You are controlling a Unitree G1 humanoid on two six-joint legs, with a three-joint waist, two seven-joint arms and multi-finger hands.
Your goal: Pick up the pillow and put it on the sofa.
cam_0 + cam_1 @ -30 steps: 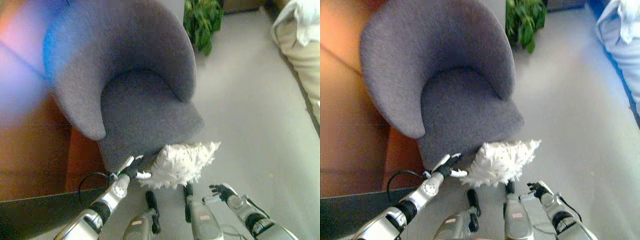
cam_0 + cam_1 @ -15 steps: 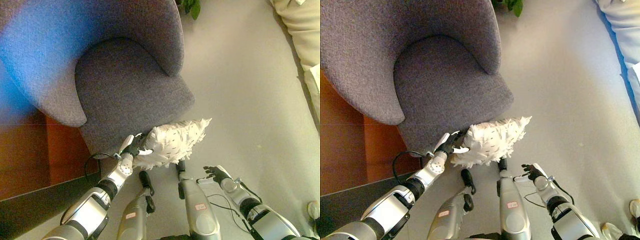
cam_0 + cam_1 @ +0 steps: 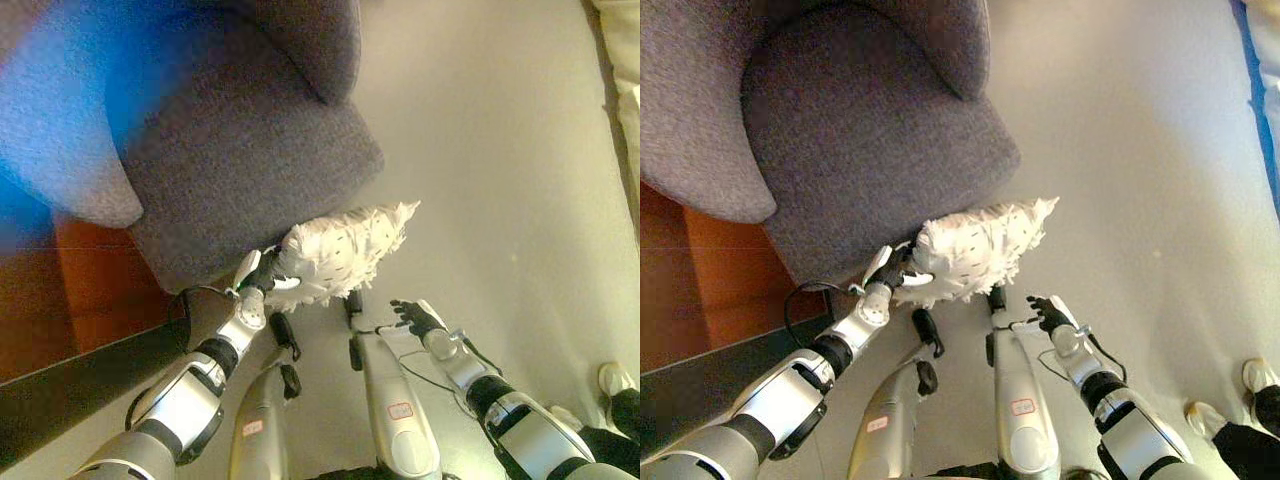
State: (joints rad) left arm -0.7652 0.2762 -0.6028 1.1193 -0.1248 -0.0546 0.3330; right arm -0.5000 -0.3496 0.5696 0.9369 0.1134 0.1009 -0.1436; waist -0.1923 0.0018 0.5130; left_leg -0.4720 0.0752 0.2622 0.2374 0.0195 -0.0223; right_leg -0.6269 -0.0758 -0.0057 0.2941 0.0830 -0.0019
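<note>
A white fluffy pillow [image 3: 975, 250] stands in front of the grey armchair [image 3: 860, 130], just off the seat's front edge. My left hand [image 3: 892, 272] is open at the pillow's left end, thumb and fingers spread. My right hand [image 3: 1048, 314] is low at the right, below the pillow and apart from it, with its fingers relaxed and nothing in it. The armchair's round seat and curved back fill the upper left of both views.
Pale grey floor [image 3: 1140, 180] spreads to the right of the armchair. A cream sofa edge [image 3: 625, 90] shows at the far right. A red-brown floor strip [image 3: 710, 290] lies left of the chair. A person's shoes [image 3: 1260, 375] show at the lower right.
The camera has tilted further down, so the chair shifted up in view. The pillow stays by the seat's front. My right hand keeps its place.
</note>
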